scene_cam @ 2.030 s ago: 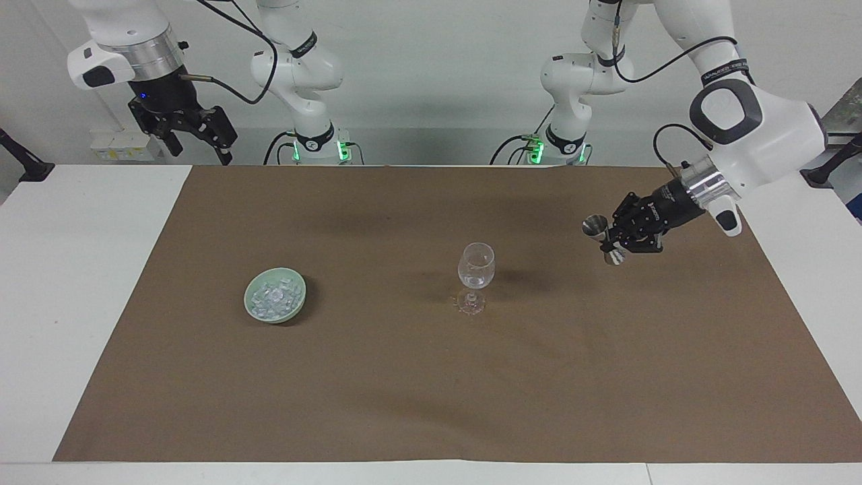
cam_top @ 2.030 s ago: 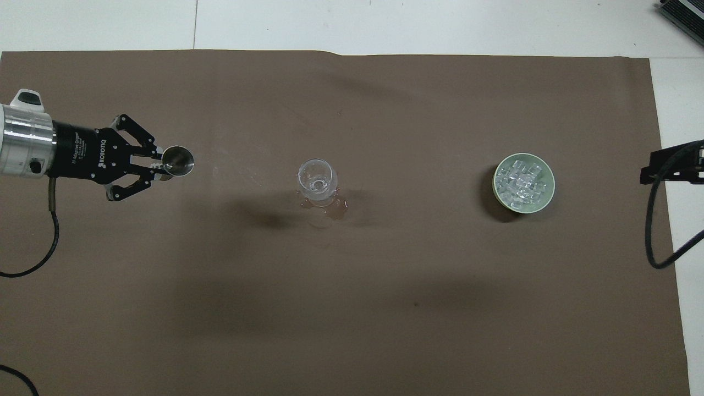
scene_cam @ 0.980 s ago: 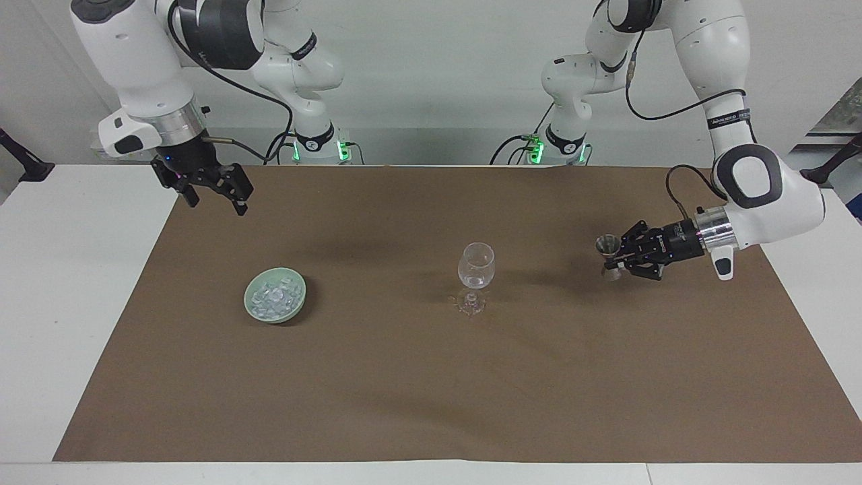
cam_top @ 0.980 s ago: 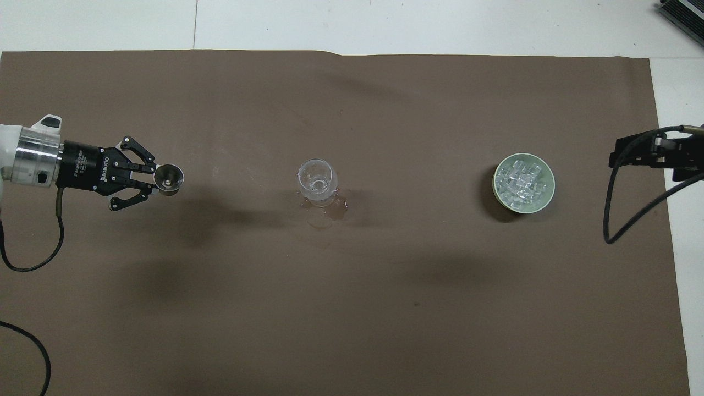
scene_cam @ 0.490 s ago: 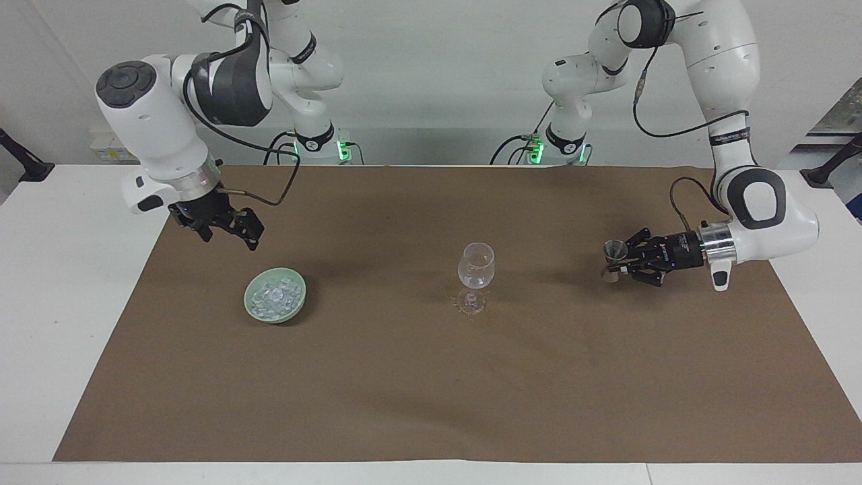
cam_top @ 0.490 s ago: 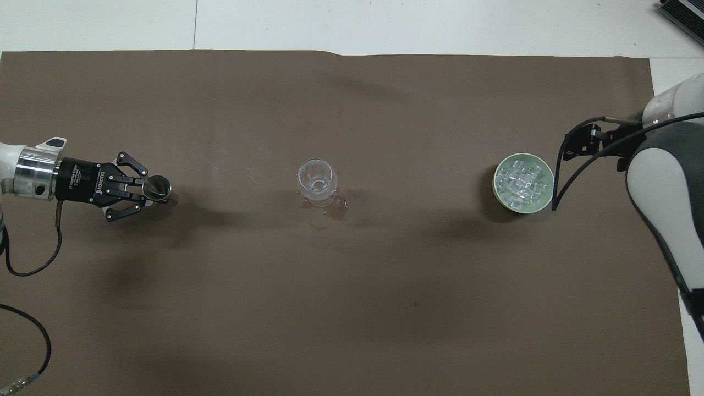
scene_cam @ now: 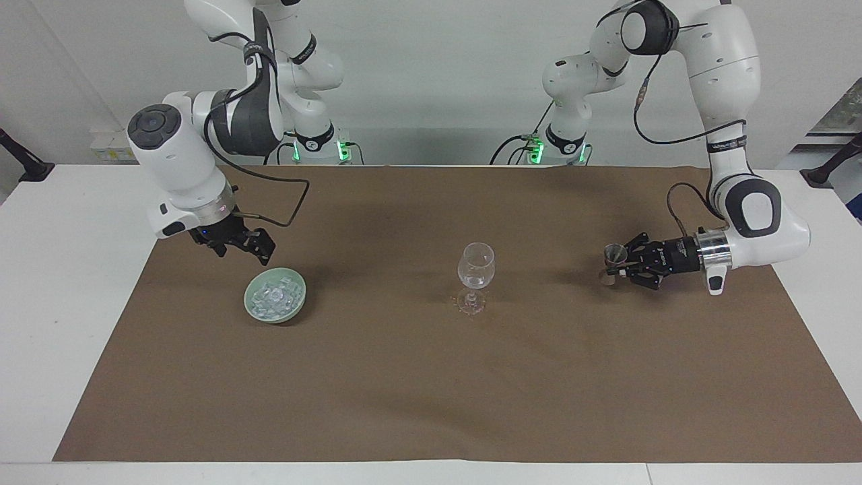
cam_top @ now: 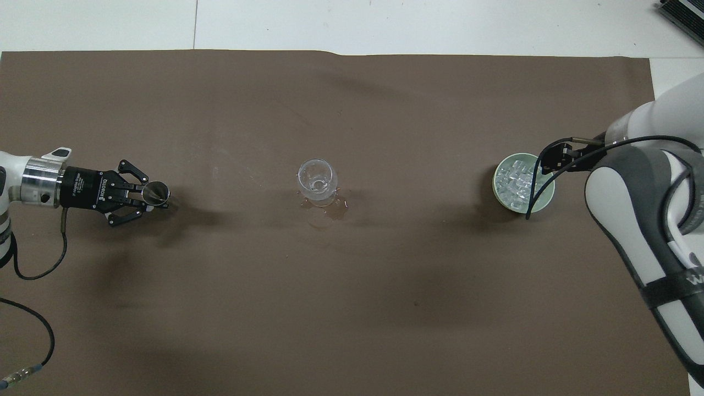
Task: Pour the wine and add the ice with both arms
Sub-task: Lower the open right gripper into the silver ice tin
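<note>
A brown paper sheet (scene_cam: 431,377) covers the white table (scene_cam: 60,283). The left gripper (scene_cam: 621,264), low over the sheet, clamps a small metal jigger (scene_cam: 613,255). The right gripper (scene_cam: 246,248), fingers spread wide, hangs just above the pale green bowl (scene_cam: 275,296) holding the ice (scene_cam: 273,295).

Clear ice (scene_cam: 273,296) heaped in bowl (scene_cam: 299,301)

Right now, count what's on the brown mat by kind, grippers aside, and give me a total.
Glass: 1
Bowl of ice: 1
Metal jigger, held by the left gripper: 1
Total: 3
</note>
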{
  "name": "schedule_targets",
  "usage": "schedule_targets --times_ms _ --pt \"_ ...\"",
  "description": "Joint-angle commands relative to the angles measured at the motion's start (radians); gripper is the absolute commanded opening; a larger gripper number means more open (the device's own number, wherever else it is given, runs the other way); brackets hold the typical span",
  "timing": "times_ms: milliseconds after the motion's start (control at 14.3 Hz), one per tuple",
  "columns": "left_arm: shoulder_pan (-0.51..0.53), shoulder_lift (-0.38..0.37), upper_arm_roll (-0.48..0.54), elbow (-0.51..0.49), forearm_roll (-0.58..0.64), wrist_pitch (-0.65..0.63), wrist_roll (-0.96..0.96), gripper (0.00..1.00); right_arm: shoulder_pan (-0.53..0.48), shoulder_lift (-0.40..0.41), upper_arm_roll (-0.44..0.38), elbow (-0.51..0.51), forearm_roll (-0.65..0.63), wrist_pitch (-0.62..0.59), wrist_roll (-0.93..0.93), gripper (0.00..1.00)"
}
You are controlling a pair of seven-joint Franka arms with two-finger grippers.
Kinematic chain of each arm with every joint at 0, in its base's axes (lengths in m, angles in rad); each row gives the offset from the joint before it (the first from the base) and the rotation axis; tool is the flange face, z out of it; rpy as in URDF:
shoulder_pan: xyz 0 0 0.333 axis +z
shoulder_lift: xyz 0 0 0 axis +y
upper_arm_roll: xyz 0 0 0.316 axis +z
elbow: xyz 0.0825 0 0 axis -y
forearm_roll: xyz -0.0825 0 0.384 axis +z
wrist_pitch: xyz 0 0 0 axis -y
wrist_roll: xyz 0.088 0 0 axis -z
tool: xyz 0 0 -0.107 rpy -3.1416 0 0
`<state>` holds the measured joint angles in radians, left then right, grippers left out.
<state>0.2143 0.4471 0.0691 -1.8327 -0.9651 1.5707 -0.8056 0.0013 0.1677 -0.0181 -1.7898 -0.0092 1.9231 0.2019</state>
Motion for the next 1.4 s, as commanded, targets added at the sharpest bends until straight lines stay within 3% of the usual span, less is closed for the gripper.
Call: schedule_targets --times_ms 0,700,980,1330 --pt "0.027 0.008 -0.012 -0.008 -0.030 -0.018 0.032 0.00 0.019 -0.013 0.003 -0.091 0.005 0.100 -0.032 1.00" --pt "0.030 0.039 -0.009 -0.016 -0.049 -0.004 0.060 0.00 0.034 0.073 0.003 -0.108 -0.009 0.232 -0.033 0.98" --pt "0.037 0.047 -0.009 -0.011 -0.046 -0.001 0.060 0.00 0.034 0.092 0.003 -0.109 -0.012 0.255 -0.058 0.91" --pt "0.033 0.048 -0.011 -0.011 -0.049 0.019 0.065 0.00 0.034 0.131 0.003 -0.108 -0.012 0.304 -0.062 0.88"
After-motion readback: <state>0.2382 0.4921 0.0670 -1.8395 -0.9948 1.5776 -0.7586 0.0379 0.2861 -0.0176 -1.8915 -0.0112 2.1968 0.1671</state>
